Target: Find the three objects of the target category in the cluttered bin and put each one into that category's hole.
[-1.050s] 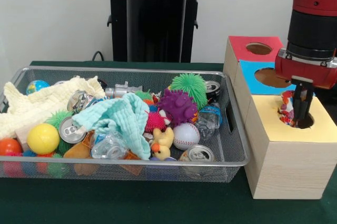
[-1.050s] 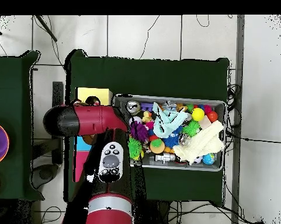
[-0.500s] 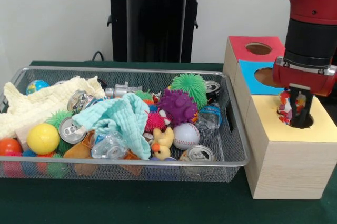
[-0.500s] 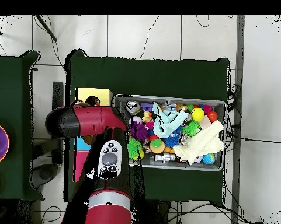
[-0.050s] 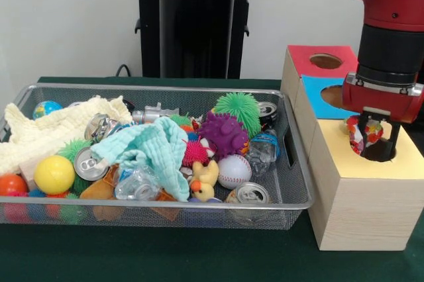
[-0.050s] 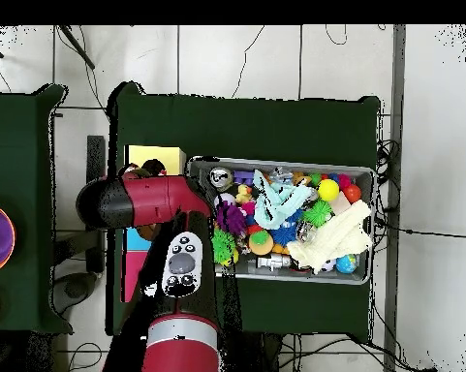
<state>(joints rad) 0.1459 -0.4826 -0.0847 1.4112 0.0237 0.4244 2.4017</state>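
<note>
Toy (image 5: pixel 366 132) over yellow hole (image 5: pixel 380 152); bin (image 5: pixel 295 156) crowded

A small red, white and dark patterned cloth (image 5: pixel 366 132) sits between the pincer (image 5: pixel 378 141) fingers, right above the round hole (image 5: pixel 379 151) in the yellow top of the wooden box (image 5: pixel 361 192); the fingers stand apart, and whether they touch the cloth cannot be told
</note>
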